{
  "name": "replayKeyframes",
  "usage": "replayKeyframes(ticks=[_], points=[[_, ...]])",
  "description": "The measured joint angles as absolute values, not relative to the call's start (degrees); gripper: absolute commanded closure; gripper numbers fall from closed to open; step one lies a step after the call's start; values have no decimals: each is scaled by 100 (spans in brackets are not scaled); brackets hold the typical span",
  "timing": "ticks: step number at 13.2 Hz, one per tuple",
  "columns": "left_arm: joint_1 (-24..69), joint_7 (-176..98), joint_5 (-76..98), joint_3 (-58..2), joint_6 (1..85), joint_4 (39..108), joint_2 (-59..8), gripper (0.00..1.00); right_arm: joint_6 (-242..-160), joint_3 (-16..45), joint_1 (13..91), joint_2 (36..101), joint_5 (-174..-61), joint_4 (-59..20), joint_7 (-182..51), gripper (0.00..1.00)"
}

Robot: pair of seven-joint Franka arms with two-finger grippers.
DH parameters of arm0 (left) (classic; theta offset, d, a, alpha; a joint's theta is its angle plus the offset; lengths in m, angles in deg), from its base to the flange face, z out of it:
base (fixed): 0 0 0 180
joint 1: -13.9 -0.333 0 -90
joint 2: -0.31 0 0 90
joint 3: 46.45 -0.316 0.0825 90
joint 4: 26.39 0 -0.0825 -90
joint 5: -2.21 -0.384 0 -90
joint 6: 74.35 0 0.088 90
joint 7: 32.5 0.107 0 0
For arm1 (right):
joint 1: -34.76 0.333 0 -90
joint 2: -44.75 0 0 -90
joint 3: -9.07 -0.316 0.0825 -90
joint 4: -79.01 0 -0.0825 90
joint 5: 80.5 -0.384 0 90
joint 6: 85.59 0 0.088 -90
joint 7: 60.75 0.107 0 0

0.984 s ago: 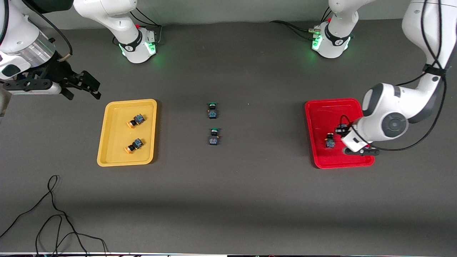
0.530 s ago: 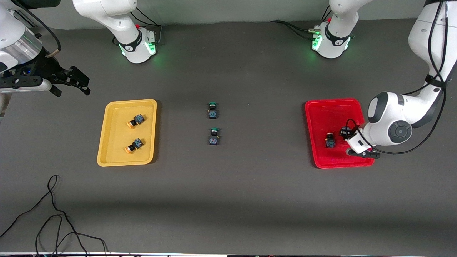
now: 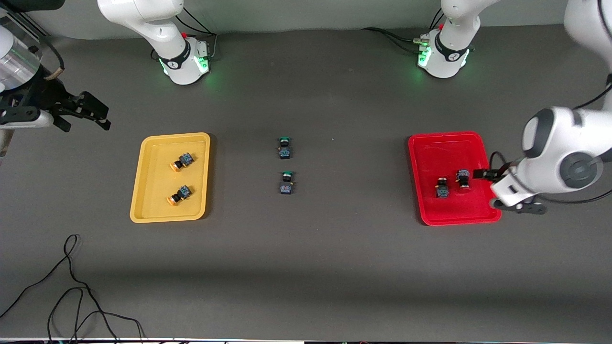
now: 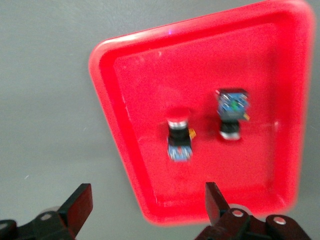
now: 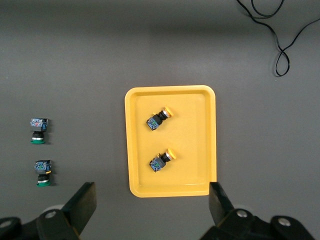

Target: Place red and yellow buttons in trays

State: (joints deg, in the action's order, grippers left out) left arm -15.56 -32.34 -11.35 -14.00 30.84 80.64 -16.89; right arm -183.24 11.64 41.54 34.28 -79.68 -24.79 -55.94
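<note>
The red tray [image 3: 444,153] holds two red buttons [image 3: 442,188] [image 3: 463,178] lying side by side. My left gripper [image 3: 484,173] is open and empty, up over the tray's edge at the left arm's end. In the left wrist view the red tray [image 4: 107,100] and both red buttons [image 4: 178,135] [image 4: 231,114] show past my open left gripper [image 4: 147,202]. The yellow tray [image 3: 153,210] holds two yellow buttons [image 3: 182,161] [image 3: 180,194]. My right gripper [image 3: 91,112] is open and empty, high beside the yellow tray. The right wrist view shows the yellow tray [image 5: 190,145], its buttons [image 5: 159,118] [image 5: 162,160] and my right gripper [image 5: 151,204].
Two green-capped switches [image 3: 284,147] [image 3: 286,182] lie on the dark table midway between the trays; they also show in the right wrist view [image 5: 38,130] [image 5: 43,172]. A loose black cable [image 3: 71,286] lies near the front camera at the right arm's end.
My left gripper has drawn back from over the red tray toward the left arm's end, leaving the second red button lying in the tray. My right gripper has moved farther from the yellow tray.
</note>
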Motion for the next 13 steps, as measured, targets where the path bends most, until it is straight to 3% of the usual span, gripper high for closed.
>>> replayKeyframes(ticks=[4, 6, 10, 13], points=[[-1672, -2502, -399, -1493, 1834, 7603, -633, 0, -18306, 1180, 4155, 3498, -7968, -2425, -5608, 0], [-1616, -2360, -176, -1715, 1666, 7445, -317, 0, -18224, 1189, 4155, 3501, -7968, -2417, -5611, 0], [388, -2310, 121, -3618, 1624, 7340, 129, 0, -18200, 1195, 4155, 3503, -7968, -2414, -5622, 0], [1220, -2470, 168, -4220, 1624, 7298, 241, 0, -18196, 1202, 4155, 3504, -7968, -2413, -5627, 0]])
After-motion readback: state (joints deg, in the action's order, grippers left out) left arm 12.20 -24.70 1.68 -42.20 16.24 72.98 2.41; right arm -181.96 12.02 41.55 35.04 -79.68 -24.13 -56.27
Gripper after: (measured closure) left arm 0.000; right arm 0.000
